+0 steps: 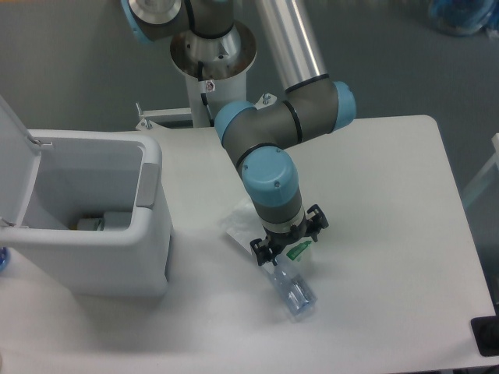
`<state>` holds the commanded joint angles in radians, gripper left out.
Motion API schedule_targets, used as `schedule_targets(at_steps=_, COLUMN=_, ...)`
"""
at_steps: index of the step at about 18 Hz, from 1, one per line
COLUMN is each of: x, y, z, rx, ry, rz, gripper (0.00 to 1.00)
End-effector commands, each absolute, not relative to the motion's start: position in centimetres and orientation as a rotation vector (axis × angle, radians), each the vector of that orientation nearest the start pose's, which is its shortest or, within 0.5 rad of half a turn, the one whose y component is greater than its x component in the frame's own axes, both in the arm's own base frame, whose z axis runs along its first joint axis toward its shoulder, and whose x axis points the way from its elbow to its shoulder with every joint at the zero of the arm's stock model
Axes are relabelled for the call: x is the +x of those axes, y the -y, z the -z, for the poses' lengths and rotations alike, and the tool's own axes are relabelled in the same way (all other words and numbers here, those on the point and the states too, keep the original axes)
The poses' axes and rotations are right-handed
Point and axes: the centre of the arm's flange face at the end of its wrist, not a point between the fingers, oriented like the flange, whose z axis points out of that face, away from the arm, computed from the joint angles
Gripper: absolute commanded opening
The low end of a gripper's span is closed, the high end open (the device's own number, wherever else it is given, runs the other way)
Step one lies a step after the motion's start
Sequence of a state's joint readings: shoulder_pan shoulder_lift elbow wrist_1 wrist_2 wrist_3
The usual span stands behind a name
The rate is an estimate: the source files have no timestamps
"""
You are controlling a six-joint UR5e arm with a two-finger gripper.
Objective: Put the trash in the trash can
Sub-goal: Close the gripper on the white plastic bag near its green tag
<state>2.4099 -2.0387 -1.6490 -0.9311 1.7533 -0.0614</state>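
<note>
A clear plastic bottle [294, 293] lies on the white table, its far end under my gripper [285, 238]. A crumpled translucent wrapper [240, 222] with a small green print [299, 251] lies just behind the bottle, partly hidden by the wrist. The gripper points straight down, open, with its fingers [257, 251] spread on either side of the bottle's far end and the wrapper's edge. The white trash can [150, 187] stands at the left with its lid [14, 156] raised; a grey patch sits near its rim and some items lie in its bottom.
The arm's pedestal [210, 51] stands behind the table's far edge. A black object [486, 336] sits at the table's front right corner. A blue item [460, 15] lies on the floor at the top right.
</note>
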Motion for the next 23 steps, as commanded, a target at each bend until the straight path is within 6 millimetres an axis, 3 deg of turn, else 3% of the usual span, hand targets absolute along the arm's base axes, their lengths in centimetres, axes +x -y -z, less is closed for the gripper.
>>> schedule_targets(at_steps=2, x=-39.7, y=-51.0, z=-24.3, rx=-2.804, ry=1.369, rz=-0.322, gripper=1.00)
schedule_targets(at_steps=3, x=-39.5, y=-51.1, z=-24.2, rx=-2.810, ry=1.363, rz=-0.323, gripper=0.95)
schedule_targets(at_steps=5, x=-39.5, y=-51.1, z=-24.2, rx=-2.808, ry=1.362, rz=-0.317, gripper=0.79)
schedule_targets(at_steps=8, x=-39.3, y=-51.2, z=-24.2, rx=-2.812, ry=1.361, rz=-0.318, gripper=0.48)
schedule_targets(at_steps=14, x=-39.2, y=-51.0, z=-24.5, rx=-2.805, ry=1.361, rz=-0.309, gripper=0.19)
schedule_targets(at_steps=19, x=-39.2, y=-51.0, z=-24.8, rx=-2.807, ry=1.346, rz=-0.304, gripper=0.03)
schedule_targets(at_steps=23, x=-39.8, y=-50.5, z=-27.5, rx=-2.753, ry=1.341, rz=-0.280, gripper=0.03)
